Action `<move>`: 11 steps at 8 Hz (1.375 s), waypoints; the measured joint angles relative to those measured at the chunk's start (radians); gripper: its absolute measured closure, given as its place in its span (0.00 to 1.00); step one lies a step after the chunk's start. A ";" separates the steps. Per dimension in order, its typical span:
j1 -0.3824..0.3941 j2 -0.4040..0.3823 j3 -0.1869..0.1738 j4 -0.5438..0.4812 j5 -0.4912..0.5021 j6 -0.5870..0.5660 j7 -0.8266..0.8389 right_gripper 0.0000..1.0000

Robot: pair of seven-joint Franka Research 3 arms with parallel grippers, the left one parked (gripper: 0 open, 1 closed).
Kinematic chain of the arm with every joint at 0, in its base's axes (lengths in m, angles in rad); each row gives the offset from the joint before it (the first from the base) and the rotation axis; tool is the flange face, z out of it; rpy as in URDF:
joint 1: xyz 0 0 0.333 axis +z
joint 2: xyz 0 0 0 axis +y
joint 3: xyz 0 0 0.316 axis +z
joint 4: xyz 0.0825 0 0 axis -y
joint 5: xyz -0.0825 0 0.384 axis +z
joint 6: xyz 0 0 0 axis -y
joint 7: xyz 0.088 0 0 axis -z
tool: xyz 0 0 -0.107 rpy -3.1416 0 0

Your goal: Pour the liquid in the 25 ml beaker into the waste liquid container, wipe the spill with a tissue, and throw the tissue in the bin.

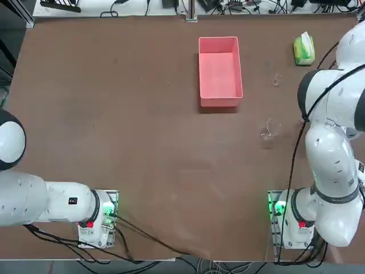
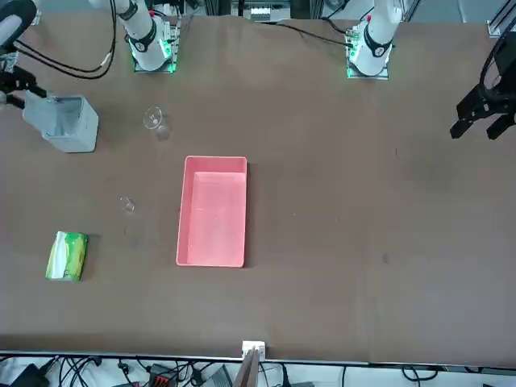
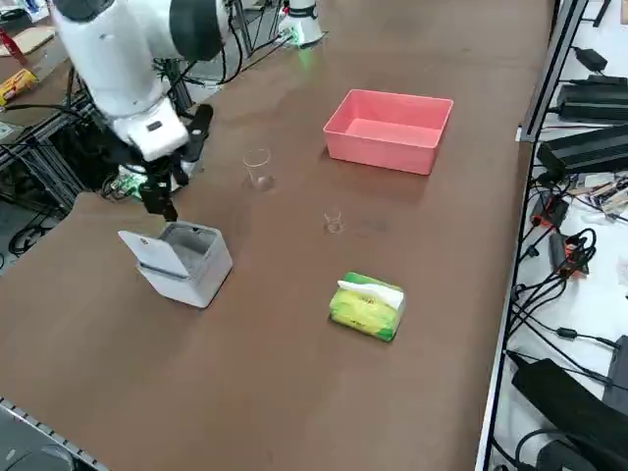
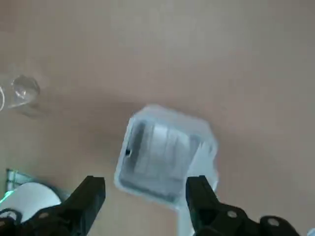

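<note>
Wrist view looks into the pale bin (image 4: 160,157)
Right gripper (image 4: 145,196) hovers near it, fingers wide apart, holding nothing; the top view hides the bin behind the arm.

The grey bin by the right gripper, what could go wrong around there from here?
The right gripper is open above the bin, so lowering it could knock the bin's raised flap. The larger glass beaker stands nearby, and a wide sideways swing might tip it.
</note>
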 joint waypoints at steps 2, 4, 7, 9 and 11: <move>0.000 0.001 0.044 0.099 0.056 -0.002 0.002 0.00; -0.007 0.003 0.095 0.175 0.076 -0.002 0.004 0.00; -0.030 -0.001 0.137 0.266 0.131 -0.003 0.033 0.00; -0.125 -0.028 0.280 0.403 0.101 -0.002 0.133 0.00; -0.270 -0.130 0.520 0.548 -0.047 -0.003 0.310 0.00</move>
